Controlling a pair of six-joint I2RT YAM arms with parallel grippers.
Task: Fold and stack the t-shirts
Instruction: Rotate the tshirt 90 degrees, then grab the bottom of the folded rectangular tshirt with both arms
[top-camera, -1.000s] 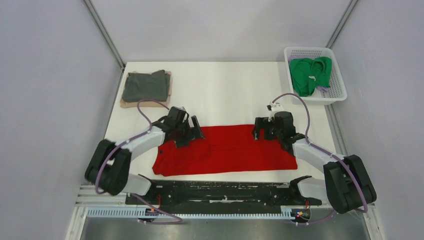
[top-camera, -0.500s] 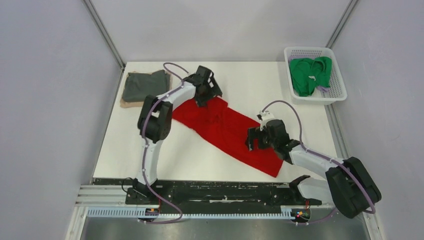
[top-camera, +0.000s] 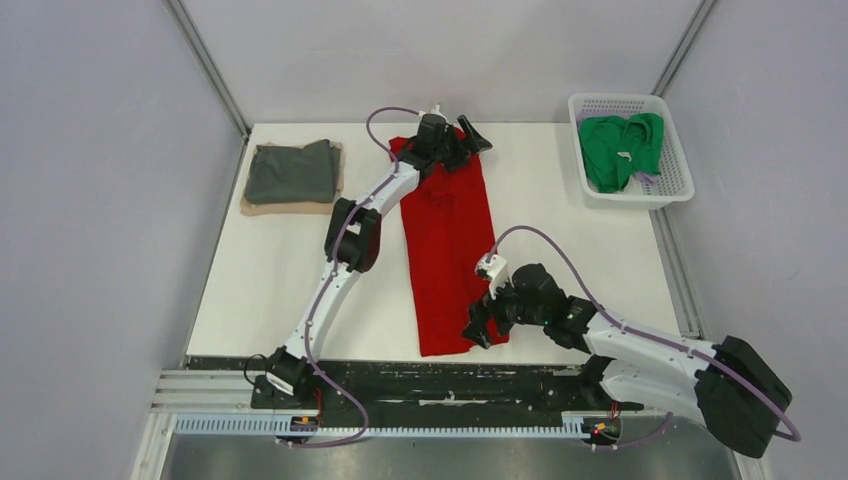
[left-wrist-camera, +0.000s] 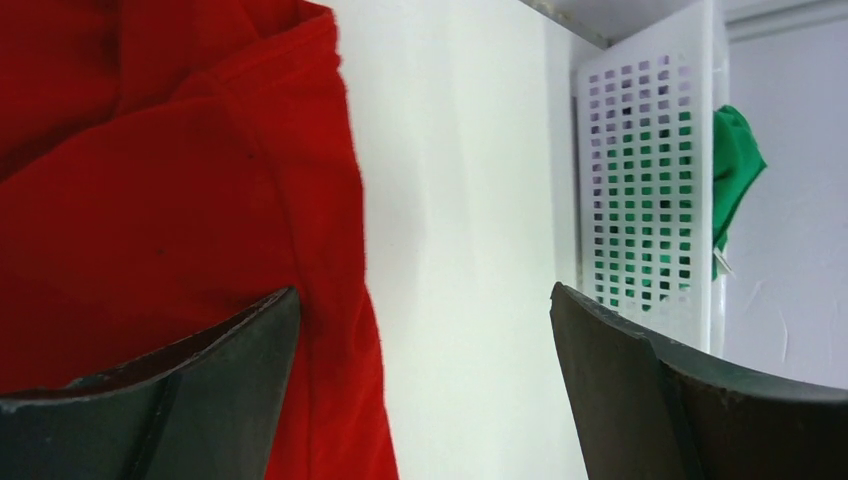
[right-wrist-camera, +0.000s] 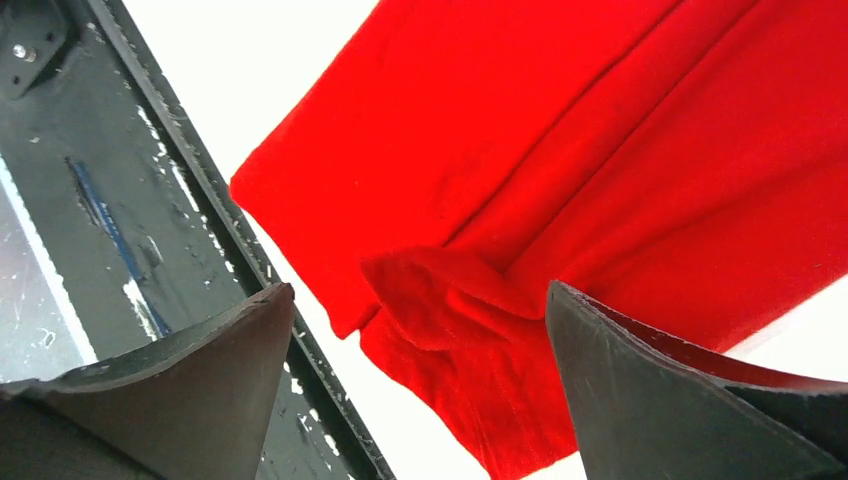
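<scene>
1. Red t-shirt: lies flat on the white table as a long narrow strip running near to far, mid-table. Its near end sits just by the near table edge.
2. Right gripper: over the near right corner of the strip, fingers spread wide, nothing held. The wrist view shows a small rumpled tuck in the cloth below it.
3. Left gripper: at the far end of the strip, over its right edge. Fingers spread wide, nothing held.
4. Far left: dark grey t-shirt, folded, on top of a tan t-shirt.
5. Far right: green t-shirt, unfolded, bunched in the white lattice basket.
6. Step, as judged: lengthwise fold done and strip laid out; cross fold not yet made.
7. Next move calls for a pinch on one end of the strip, both layers caught, then bringing it over to the other end with edges square. The near tuck may need smoothing first.
</scene>
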